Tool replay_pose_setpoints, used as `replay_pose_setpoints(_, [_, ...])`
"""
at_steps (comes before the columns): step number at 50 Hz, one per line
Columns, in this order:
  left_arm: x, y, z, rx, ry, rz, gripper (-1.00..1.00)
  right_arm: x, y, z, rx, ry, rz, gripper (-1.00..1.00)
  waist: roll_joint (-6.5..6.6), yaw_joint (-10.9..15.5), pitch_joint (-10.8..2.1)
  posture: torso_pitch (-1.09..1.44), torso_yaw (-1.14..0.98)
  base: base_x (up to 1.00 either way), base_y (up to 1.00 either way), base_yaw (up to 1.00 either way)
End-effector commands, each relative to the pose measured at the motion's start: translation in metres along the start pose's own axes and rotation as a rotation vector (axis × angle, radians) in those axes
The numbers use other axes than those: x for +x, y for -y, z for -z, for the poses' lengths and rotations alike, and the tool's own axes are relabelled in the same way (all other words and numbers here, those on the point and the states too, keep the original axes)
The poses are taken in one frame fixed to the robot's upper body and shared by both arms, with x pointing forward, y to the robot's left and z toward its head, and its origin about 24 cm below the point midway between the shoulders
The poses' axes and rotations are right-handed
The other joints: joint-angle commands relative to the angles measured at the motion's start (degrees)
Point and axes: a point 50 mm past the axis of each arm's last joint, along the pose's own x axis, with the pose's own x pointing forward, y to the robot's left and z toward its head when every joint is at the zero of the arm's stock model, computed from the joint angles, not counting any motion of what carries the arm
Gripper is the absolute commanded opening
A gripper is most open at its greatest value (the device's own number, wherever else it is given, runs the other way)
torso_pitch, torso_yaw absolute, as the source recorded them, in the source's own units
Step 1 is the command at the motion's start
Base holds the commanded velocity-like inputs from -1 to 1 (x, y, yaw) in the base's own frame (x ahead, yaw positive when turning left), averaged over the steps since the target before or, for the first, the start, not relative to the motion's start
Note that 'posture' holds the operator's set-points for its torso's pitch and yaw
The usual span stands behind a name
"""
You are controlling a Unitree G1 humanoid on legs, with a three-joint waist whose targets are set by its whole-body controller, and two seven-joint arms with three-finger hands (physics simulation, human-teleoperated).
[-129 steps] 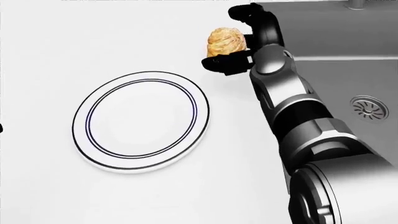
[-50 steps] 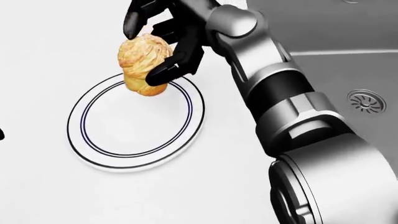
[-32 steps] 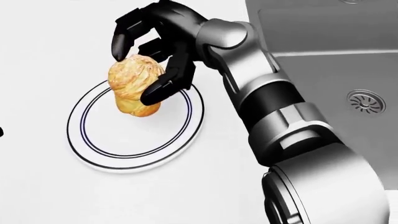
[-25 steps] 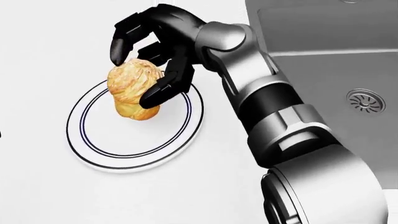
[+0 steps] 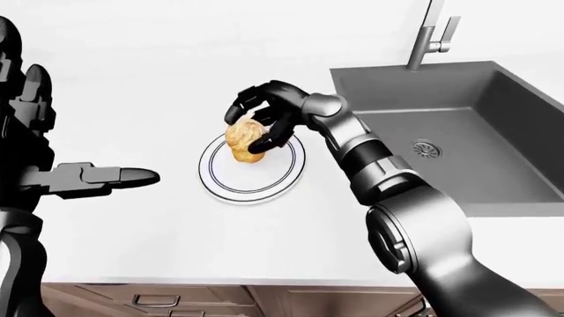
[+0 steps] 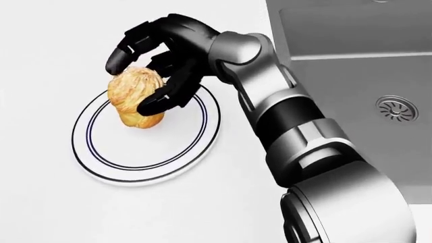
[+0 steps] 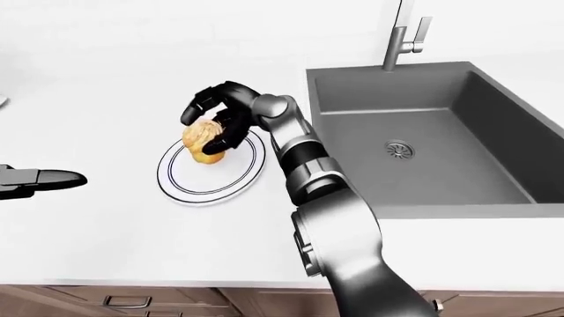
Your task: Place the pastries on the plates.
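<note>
The dark grey sink basin (image 5: 458, 132) sits at the right of the white countertop (image 5: 176, 224). On the round white plate with thin dark rings (image 6: 168, 162) (upper-left part), the black right hand (image 6: 158, 63) has lowered the golden flaky pastry (image 6: 135, 96), fingers curled around it. The left hand (image 5: 97, 177) stays extended, fingers straight, holding nothing.

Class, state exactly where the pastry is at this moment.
In the head view the pastry sits left of centre, gripped by the right hand over the upper-left part of the plate, well left of the sink.

Right hand (image 6: 145, 71) reaches out, fingers curled (gripping); left hand (image 5: 88, 178) extended flat.
</note>
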Motion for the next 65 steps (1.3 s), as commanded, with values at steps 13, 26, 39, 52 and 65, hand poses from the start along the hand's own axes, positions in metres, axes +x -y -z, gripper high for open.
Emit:
replay_pose_setpoints(13, [0.002, -0.002, -0.011, 0.022, 0.064, -0.022, 1.00, -0.006, 0.014, -0.034, -0.044, 0.099, 0.044, 1.00, 0.38, -0.01, -1.65, 0.00, 0.00, 0.00, 0.00, 0.00])
replay_pose_setpoints(26, [0.002, -0.001, -0.010, 0.021, 0.063, -0.020, 1.00, -0.016, 0.031, -0.053, -0.028, 0.152, 0.119, 1.00, 0.29, 0.03, -1.55, 0.00, 0.00, 0.00, 0.00, 0.00])
replay_pose_setpoints(39, [0.007, -0.001, -0.014, 0.021, 0.072, -0.015, 1.00, -0.051, 0.078, -0.077, 0.025, 0.222, 0.429, 1.00, -0.13, 0.31, -1.38, 0.00, 0.00, 0.00, 0.00, 0.00])
replay_pose_setpoints(52, [0.007, -0.001, -0.017, 0.023, 0.081, -0.016, 1.00, -0.129, 0.116, -0.104, 0.038, 0.288, 0.788, 1.00, -1.28, 1.01, -0.90, 0.00, 0.00, 0.00, 0.00, 0.00])
replay_pose_setpoints(65, [-0.003, -0.019, -0.036, 0.043, 0.114, -0.053, 1.00, -0.178, 0.106, -0.112, 0.005, 0.288, 0.864, 1.00, -1.70, 1.03, -0.41, 0.00, 0.00, 0.00, 0.00, 0.00])
